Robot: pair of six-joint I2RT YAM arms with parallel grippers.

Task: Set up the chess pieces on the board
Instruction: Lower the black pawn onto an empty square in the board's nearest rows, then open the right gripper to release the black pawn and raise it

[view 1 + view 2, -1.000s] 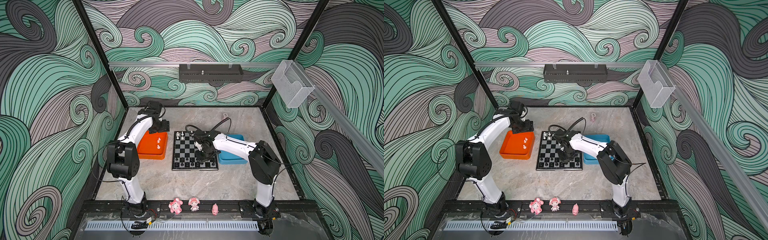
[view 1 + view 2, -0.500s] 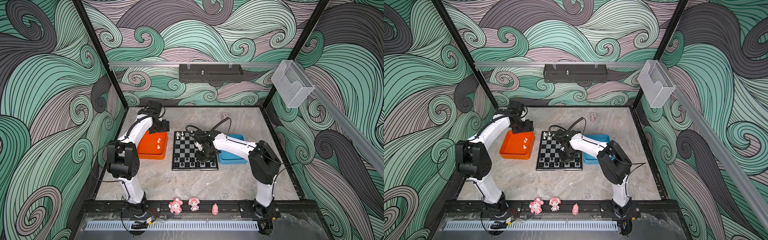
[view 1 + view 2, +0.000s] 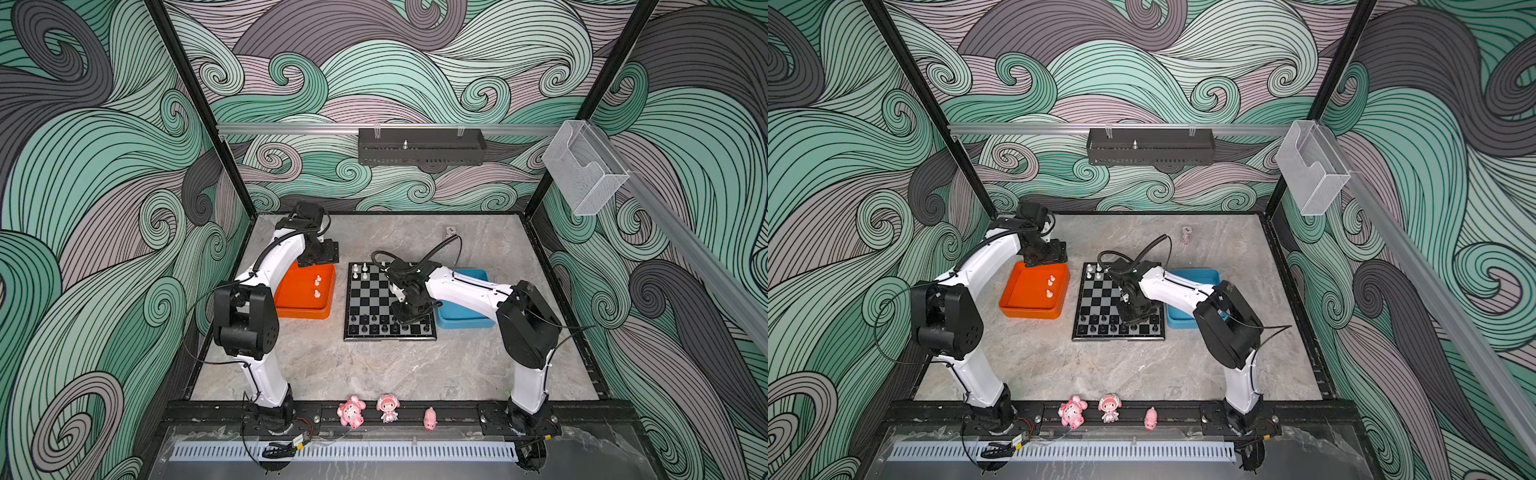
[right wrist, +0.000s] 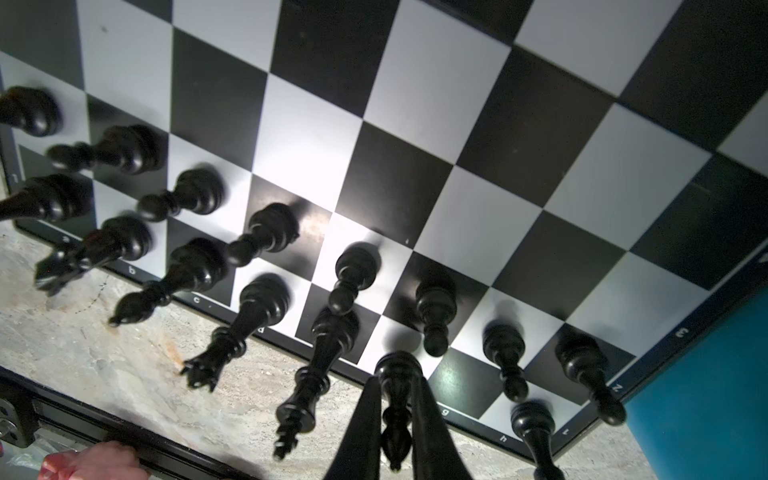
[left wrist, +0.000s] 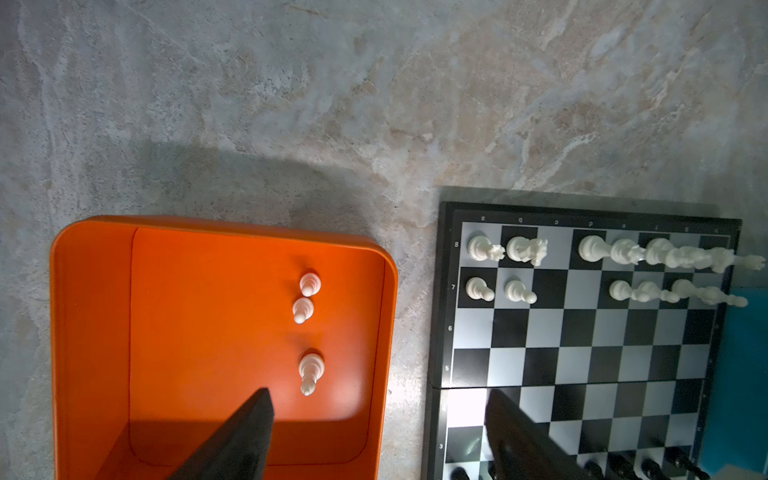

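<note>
Hardly anything shifts from a second ago. Over the orange tray (image 5: 91,332) the left gripper (image 5: 376,395) hangs wide open near three upright white pieces (image 5: 311,372): probably light, stiff, slick plastic, best pinched at the narrow neck. At the near edge of the board (image 4: 457,124), the right gripper (image 4: 395,382) clamps a glossy black piece (image 4: 397,415).

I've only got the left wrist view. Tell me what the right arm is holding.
Observer: Right gripper, jaws shut on a black chess piece, at the near back row of the board.
Operator: Give me the gaps in that row.
Observer: One bare square, beside the held piece toward the blue tray.
Operator: Report anything off the board up front.
Observer: Three pink figurines stand on the front rail.
</note>
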